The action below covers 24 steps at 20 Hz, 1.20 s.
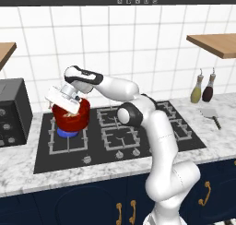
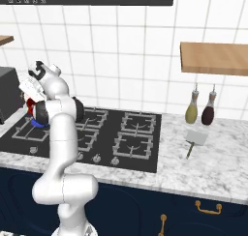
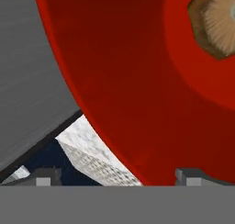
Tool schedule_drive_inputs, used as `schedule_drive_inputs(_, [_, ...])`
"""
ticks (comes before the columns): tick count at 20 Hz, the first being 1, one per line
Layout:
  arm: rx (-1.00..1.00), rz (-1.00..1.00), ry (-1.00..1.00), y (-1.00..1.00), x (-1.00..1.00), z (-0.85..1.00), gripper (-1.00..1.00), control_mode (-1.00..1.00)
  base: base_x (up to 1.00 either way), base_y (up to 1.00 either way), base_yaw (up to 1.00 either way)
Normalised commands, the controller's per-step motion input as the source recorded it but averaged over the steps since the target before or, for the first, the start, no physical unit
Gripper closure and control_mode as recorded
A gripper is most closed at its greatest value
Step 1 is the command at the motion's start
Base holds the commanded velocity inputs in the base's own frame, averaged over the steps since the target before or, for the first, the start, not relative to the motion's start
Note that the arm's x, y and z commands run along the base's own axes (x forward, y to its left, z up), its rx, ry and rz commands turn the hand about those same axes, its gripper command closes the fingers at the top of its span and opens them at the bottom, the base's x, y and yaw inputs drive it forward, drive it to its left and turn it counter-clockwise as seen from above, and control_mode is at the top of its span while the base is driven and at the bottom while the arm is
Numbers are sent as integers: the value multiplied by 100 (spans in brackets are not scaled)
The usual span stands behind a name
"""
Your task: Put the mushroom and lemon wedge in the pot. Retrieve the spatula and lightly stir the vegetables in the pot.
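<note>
Gripper [image 1: 70, 109] dips into the pot [image 1: 70, 118], fingers apart and holding nothing, mushroom [image 3: 215, 25] lying inside. Spatula [image 2: 194, 140] rests on the desk [image 2: 213, 167] near 2 bottles [image 2: 200, 108], well apart from the pot.

**White tile, marble counter, navy cabinets**

A white tiled wall [image 1: 138, 39] is running behind a black gas hob [image 1: 115, 127] that is sitting in a pale marbled counter [image 2: 213, 167]. Navy cabinet fronts [image 2: 193, 215] with brass handles are lining the base below. Wooden shelves [image 2: 213, 58] are hanging on the wall (one at each side), two bottles [image 2: 199, 109] are standing under the right one, and a dark oven-like appliance [image 1: 11, 111] is occupying the counter's left end.
</note>
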Motion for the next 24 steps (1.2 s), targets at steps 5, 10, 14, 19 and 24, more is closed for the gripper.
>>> schedule_drive_inputs(5, [0,0,31,29,0,5,-100,-100,0,0,0])
schedule_drive_inputs(10, [0,0,29,23,0,25,-100,-100,0,0,0])
schedule_drive_inputs(14, [0,0,18,5,0,46,-100,-100,0,0,0])
schedule_drive_inputs(19, [0,0,7,-39,-25,43,-100,-100,0,0,0])
schedule_drive_inputs(24, [0,3,-14,-100,-100,3,-100,-100,0,0,0])
